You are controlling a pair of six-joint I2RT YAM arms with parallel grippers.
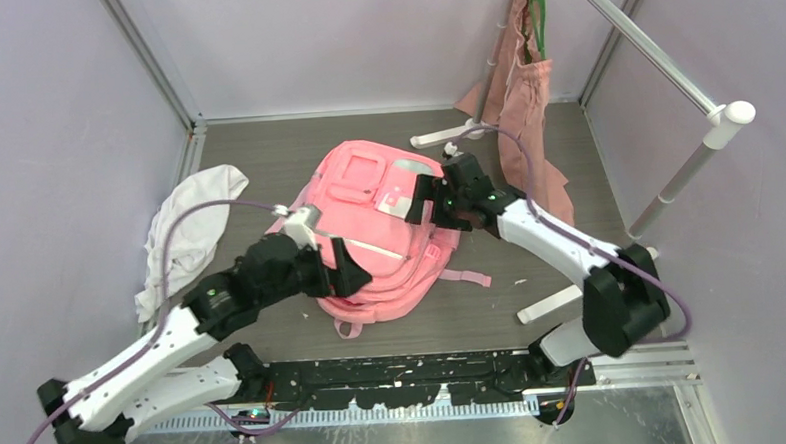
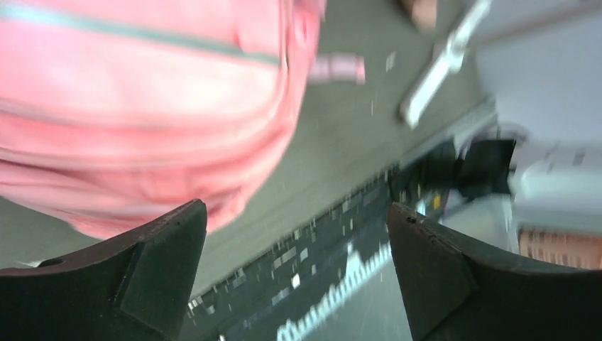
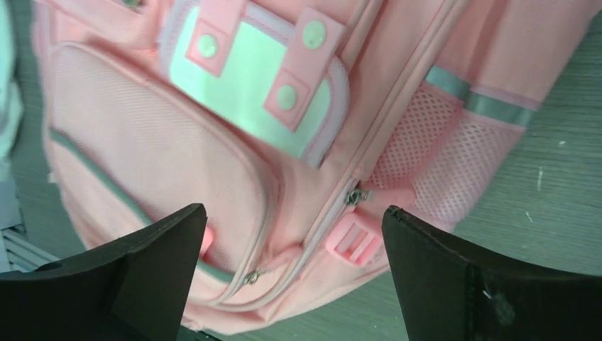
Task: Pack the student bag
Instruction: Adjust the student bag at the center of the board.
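The student bag [image 1: 379, 233], a pink backpack, lies flat in the middle of the table with its front pockets facing up. My left gripper [image 1: 356, 269] hovers at the bag's near left edge, open. In the left wrist view the bag [image 2: 142, 106] fills the upper left, and nothing lies between the fingers of the left gripper [image 2: 297, 234]. My right gripper [image 1: 423, 209] hangs open over the bag's right side. The right wrist view shows the bag [image 3: 213, 142], two zip pulls [image 3: 355, 195] and a pink buckle [image 3: 355, 238] below the open right gripper [image 3: 294, 234].
A white cloth [image 1: 194, 226] lies crumpled at the left. A dusty-pink garment [image 1: 523, 86] hangs on a green hanger from a white rack [image 1: 687, 159] at the back right, with the rack's feet [image 1: 445, 135] on the table. A black rail [image 1: 406, 377] runs along the near edge.
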